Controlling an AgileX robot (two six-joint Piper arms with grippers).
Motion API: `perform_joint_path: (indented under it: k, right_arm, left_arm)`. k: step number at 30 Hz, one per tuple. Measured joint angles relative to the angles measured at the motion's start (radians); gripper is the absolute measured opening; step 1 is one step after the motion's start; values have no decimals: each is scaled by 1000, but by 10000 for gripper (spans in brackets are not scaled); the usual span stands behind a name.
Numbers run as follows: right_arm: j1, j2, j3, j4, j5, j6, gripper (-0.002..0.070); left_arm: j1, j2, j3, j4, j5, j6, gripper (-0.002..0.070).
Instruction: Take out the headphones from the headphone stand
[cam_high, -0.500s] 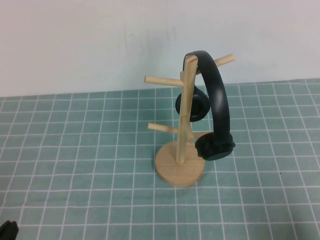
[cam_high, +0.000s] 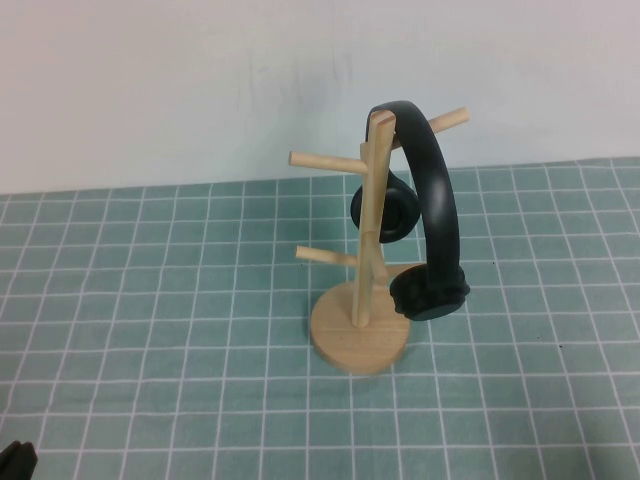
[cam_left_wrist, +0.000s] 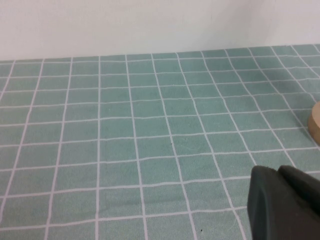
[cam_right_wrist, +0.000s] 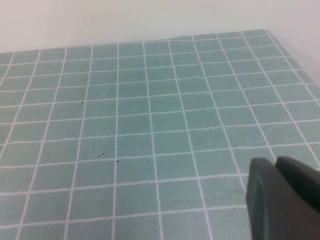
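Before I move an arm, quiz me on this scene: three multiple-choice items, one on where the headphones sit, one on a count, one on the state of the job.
1. Where do the headphones hang?
A. Over the top of the headphone stand
B. Flat on the mat
C. In the right hand

2. How many angled pegs show on the stand?
A. Two
B. Four
C. Six

3. How far along is the job?
A. Headphones lifted off
B. Headphones gripped
C. Untouched; left hand and right hand both low over the green checked mat, away from the stand

Answers: 1 A, the headband loops over the post's top. 2 B, four dowels stick out. 3 C, each wrist view shows only mat ahead.
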Motion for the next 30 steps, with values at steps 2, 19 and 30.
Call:
perform_joint_path:
  k: [2, 19, 30]
  right_arm:
    - [0, 0, 0, 0, 0, 0, -8]
    - [0, 0, 0, 16, -18, 0, -8]
    - [0, 0, 4, 19, -159, 0, -8]
  left_arm:
    - [0, 0, 0, 0, 0, 0, -6]
    - [0, 0, 0, 0, 0, 0, -6]
    - [0, 0, 0, 0, 0, 0, -6]
